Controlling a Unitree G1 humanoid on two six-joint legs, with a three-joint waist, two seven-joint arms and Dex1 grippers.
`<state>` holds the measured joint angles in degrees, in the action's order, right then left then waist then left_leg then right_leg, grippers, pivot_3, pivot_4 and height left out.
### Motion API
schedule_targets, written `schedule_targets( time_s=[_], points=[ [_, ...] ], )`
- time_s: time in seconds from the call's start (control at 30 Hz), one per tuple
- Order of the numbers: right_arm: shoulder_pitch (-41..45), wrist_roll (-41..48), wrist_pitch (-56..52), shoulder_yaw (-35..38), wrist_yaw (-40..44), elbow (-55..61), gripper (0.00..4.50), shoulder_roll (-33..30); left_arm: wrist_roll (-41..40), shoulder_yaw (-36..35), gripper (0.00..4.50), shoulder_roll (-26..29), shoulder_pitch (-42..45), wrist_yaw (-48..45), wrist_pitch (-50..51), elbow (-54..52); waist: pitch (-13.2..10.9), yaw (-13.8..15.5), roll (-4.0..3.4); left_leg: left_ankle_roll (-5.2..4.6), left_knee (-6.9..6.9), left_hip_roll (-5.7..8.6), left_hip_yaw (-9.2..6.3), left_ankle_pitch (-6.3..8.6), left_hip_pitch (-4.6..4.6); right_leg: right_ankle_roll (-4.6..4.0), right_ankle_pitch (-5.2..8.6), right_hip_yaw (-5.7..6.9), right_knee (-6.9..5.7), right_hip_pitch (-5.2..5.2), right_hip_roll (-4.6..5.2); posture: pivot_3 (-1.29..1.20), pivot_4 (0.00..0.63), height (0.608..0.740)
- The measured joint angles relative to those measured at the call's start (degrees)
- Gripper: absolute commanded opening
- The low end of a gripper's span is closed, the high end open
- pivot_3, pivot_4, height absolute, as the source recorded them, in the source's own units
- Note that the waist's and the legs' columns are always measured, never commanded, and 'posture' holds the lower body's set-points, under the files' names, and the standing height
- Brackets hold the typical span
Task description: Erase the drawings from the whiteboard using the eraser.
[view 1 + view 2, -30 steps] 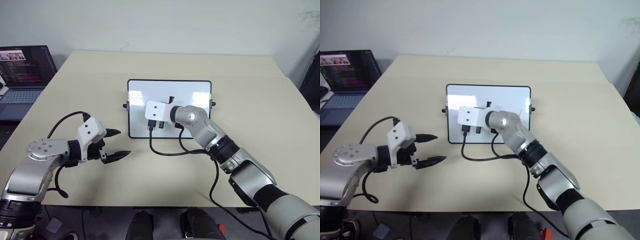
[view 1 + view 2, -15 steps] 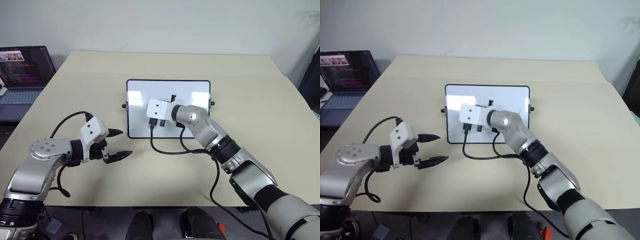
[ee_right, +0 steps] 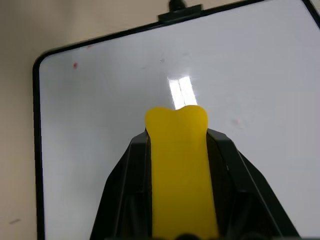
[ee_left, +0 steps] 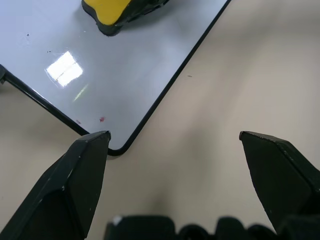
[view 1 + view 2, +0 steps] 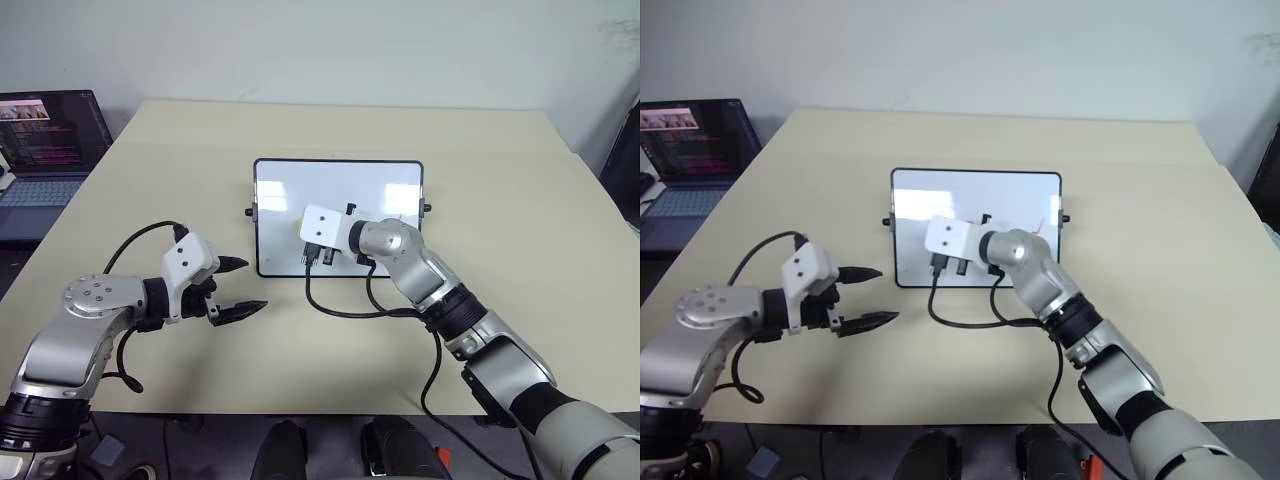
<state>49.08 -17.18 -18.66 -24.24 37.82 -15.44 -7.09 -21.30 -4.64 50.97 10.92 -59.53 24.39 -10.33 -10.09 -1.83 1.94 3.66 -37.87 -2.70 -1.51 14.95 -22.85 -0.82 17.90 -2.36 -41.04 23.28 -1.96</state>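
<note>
Right end effector (image 3: 177, 165) clamps the yellow foam eraser (image 3: 180, 170) over the glossy black-framed whiteboard (image 5: 290, 185), mid-wipe; red drawings (image 5: 1040, 225) on the right likely come next.

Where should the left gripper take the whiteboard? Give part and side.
Probably its left edge by the knob, coming in low from the robot's left. The whiteboard is propped at a tilt on the table, so the thin rim offers a pinch; the right gripper holds the eraser over its middle, and the open left gripper is nearest that side.
</note>
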Motion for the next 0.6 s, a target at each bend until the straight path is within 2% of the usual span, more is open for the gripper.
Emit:
schedule_targets(
  time_s=[0.17,0.33,0.47,0.6],
  points=[
    [-7.65,7.54,-10.84,5.26,2.93,17.19,1.12,-0.55,0.0,0.42,4.5,-0.95,2.01,0.1,-0.33,0.66,0.0,0.01,-0.01,0.01,0.06,-0.02,-0.03,0.02,-0.08,0.03,0.02,0.0,0.17,0.01,0.0,0.0,0.15,0.74],
    [-20.78,12.46,-21.49,9.49,4.55,35.42,1.12,-7.61,-0.04,0.61,4.5,-1.66,2.51,-0.05,-1.06,1.28,-0.01,0.14,0.0,0.02,0.05,0.05,0.0,0.04,-0.08,0.1,0.07,-0.04,0.2,-0.01,0.06,0.0,0.15,0.74],
    [-28.56,14.71,-25.81,11.87,4.55,42.46,1.12,-13.16,-0.22,0.92,4.5,-2.38,3.69,-1.06,-1.29,1.66,-0.02,-0.03,-0.02,0.02,0.03,0.03,0.04,0.03,-0.02,0.17,0.11,-0.03,0.15,-0.01,-0.01,0.0,0.15,0.74],
    [-33.15,15.37,-26.18,12.0,3.78,44.09,1.12,-16.59,-0.23,1.63,4.5,-3.07,6.38,-1.94,-1.34,3.02,-0.03,-0.25,-0.01,0.02,0.03,0.08,0.1,0.03,0.0,0.35,0.21,-0.05,0.14,-0.02,-0.18,0.0,0.15,0.74]
  ],
)
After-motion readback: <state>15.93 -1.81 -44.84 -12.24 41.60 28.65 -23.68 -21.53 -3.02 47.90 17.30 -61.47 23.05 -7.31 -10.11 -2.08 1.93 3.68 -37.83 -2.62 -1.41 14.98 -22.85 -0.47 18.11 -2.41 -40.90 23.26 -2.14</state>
